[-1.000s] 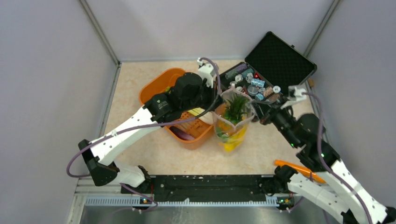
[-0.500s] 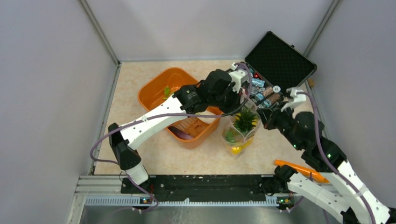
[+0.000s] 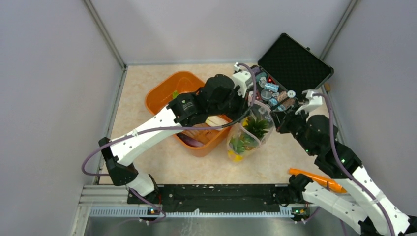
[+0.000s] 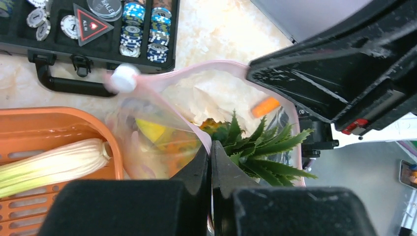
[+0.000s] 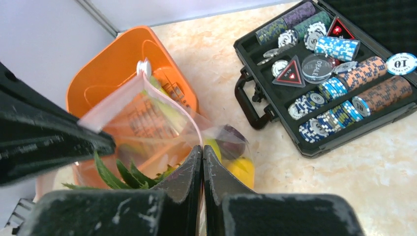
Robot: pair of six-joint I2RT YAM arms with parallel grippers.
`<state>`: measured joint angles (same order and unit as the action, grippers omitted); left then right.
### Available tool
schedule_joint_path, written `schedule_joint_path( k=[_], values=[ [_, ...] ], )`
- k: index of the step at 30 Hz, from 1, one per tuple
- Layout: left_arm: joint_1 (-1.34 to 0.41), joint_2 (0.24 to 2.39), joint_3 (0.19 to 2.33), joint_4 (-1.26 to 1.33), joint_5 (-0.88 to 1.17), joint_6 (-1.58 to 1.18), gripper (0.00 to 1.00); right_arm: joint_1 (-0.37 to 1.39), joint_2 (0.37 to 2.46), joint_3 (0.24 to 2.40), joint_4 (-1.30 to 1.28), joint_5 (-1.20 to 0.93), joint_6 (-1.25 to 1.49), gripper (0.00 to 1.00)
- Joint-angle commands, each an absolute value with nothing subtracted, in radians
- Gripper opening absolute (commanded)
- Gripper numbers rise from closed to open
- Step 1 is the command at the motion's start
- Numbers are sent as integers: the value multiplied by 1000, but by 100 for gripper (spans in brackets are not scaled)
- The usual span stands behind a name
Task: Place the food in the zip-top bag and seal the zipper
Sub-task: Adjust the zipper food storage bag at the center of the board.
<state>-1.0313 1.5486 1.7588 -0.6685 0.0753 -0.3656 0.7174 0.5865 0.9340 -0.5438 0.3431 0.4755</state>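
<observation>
1. Orange tub (image 3: 164,93): my landmark.
2. Zip-top bag (image 3: 236,140): just right of the tub, mouth open, food (image 3: 256,126) inside.
3. Left gripper (image 4: 210,147): I see it pinching the zip-top bag's tub-side rim.
4. Right gripper (image 5: 202,147): pinching the far rim.

L end effector (image 4: 210,147) and R end effector (image 5: 202,150) both pinched closed (wrists angled toward each other).
</observation>
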Motion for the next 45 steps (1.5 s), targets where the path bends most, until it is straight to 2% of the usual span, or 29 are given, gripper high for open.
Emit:
schedule_joint_path(
  k=[1,3,5,9,15,16,17,19,20,21,22,25,29,31,35,38,43,45],
  values=[
    [-1087,1537,1821,-615,-9,-328,0,721,535,950,-452,339,467,0],
    [-1057,1556,1784,-623,-70,-342,0,721,444,845,-278,270,430,0],
    [-1045,1585,1770,-628,-63,-353,0,721,423,811,-227,203,438,0],
    [-1054,1614,1768,-626,-104,-365,0,721,424,812,-200,110,470,0],
    [-1052,1564,1738,-607,-276,-339,0,721,447,837,-267,180,521,0],
    [-1049,1551,1724,-590,-257,-332,16,721,451,834,-273,195,532,0],
    [-1048,1540,1709,-572,-230,-330,24,721,457,830,-277,204,540,0],
    [-1046,1515,1671,-536,-195,-339,26,721,469,819,-277,211,551,0],
    [-1045,1502,1650,-519,-189,-349,39,721,478,815,-285,219,562,0],
    [-1044,1489,1628,-510,-187,-356,62,721,490,814,-297,229,571,0],
    [-1043,1473,1609,-506,-198,-363,72,721,502,816,-311,241,578,0],
    [-1042,1405,1547,-498,-239,-380,78,721,531,824,-332,272,590,0],
    [-1043,1273,1453,-456,-247,-397,82,721,565,833,-325,286,580,0],
    [-1042,1207,1399,-416,-177,-389,83,721,587,845,-323,270,571,0],
    [-1046,1137,1355,-332,41,-390,79,721,601,840,-300,247,570,0],
    [-1054,1176,1381,-359,142,-391,76,721,594,832,-279,243,571,0],
    [-1119,1321,1485,-479,160,-338,77,721,595,848,-288,241,563,0],
    [-1147,1362,1520,-501,101,-321,78,721,593,852,-290,241,563,0]
  ],
)
